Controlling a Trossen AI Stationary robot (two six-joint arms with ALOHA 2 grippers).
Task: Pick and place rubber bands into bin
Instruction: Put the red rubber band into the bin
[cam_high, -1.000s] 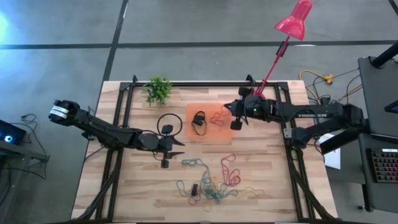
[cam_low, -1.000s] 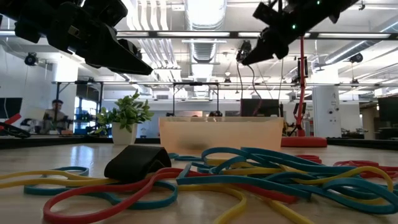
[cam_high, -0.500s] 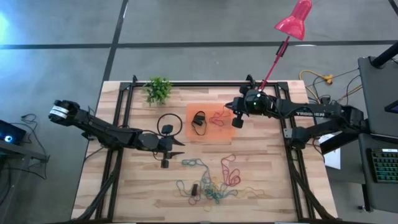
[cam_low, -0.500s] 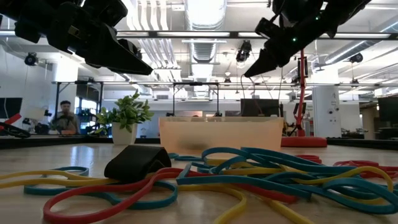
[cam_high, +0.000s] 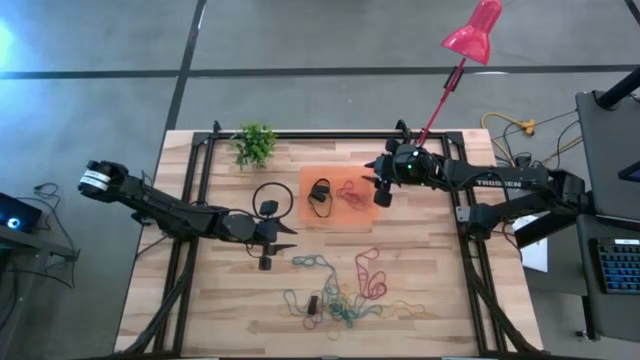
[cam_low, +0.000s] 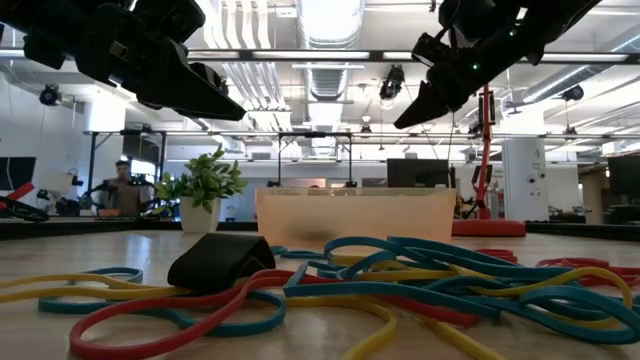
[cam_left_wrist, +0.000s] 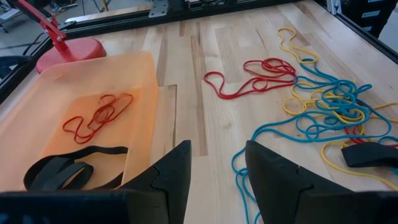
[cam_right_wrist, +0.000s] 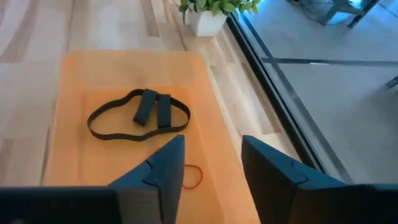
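Note:
The orange bin (cam_high: 306, 214) sits at mid-table. A black band (cam_right_wrist: 138, 115) and red bands (cam_left_wrist: 99, 115) lie on its floor. My right gripper (cam_right_wrist: 211, 163) hangs open over the bin's right end (cam_high: 366, 205). One red band (cam_right_wrist: 193, 177) lies on the bin floor below its fingers. Loose rubber bands (cam_high: 342, 292) in several colours sprawl on the wood near the table's front. My left gripper (cam_left_wrist: 217, 169) hovers open near the bin's front left corner, holding nothing.
A potted plant (cam_high: 254, 143) stands at the far left. The red lamp's base (cam_left_wrist: 68, 50) is beyond the bin's right end, and its head (cam_high: 475, 30) is off the table. A black cable loops from my left arm left of the bin. A black folded band (cam_low: 220, 262) lies among the loose ones.
My right gripper has swung slightly over the bin's right end, sunk a little and rolled, and its fingers have parted. My left arm has kept still. A person in the room behind has walked on.

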